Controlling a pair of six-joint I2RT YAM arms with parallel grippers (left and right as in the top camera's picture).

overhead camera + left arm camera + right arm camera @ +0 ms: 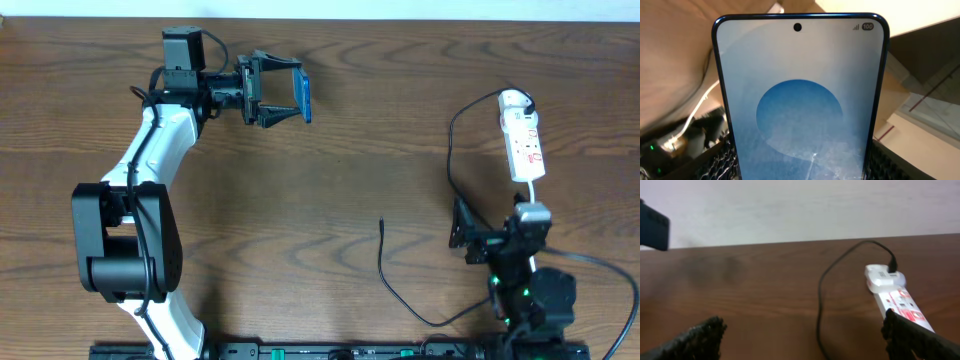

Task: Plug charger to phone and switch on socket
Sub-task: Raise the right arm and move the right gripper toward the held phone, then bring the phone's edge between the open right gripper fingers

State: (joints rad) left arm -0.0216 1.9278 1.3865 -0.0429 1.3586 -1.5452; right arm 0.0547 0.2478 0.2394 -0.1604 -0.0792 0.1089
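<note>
Grasping the phone (304, 97) by its two long edges, the left fingers (275, 63) are seen near the far edge of the tabletop (330, 180), where the slim slab is held edge-on to the overhead camera and shows as a narrow blue strip. In the left wrist view the phone (800, 100) is presented face-on. A glossy screen in pale blue-white is seen, with a darker blue disc at its middle and a small round camera hole near the top. It is bounded by a thin dark blue frame with rounded corners. The rough, mesh-like black pads of the left fingers (715, 162) are pressed against both of its sides.

The socket (522, 140), a long white plastic strip with small red marks on its face, is laid on the dark, grained wood at the right side, well apart from the phone. The white plug of the charger (449, 150) is seated at the far end of the socket. From there the thin, smooth cable is curved to the left and back toward the right arm. Its small connector tip (381, 222) is left lying free on the wood, between the two arms.

The right fingers (695, 337), coarse and black, are spread wide and released, with nothing held between them. The cable (821, 305) is seen running across the tabletop between them, and the socket (890, 287) is seen just beside the right-hand one.
</note>
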